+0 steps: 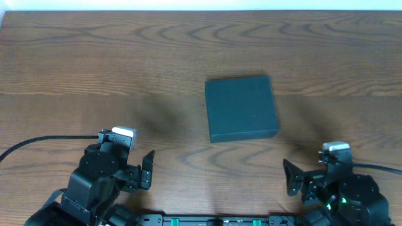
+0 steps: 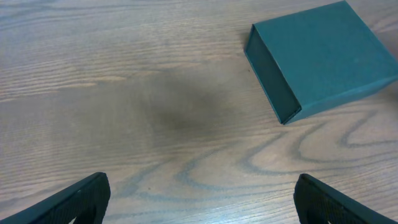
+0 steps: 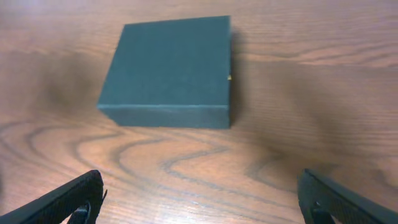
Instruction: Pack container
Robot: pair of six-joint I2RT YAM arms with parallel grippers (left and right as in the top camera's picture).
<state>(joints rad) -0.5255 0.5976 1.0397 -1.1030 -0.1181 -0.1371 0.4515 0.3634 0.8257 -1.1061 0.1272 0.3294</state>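
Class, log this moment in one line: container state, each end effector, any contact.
container: lid shut, on table | left end effector: open, apart from container | right end effector: open, apart from container

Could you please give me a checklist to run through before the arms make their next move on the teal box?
1. Left end effector open and empty: ok.
2. Right end effector open and empty: ok.
3. Container lying flat on the table, apart from both end effectors: ok.
4. Container opened for packing: not ok, it is shut.
5. Which edge it opens from: cannot tell.
6. Things to pack in view: not ok, none shows in any view.
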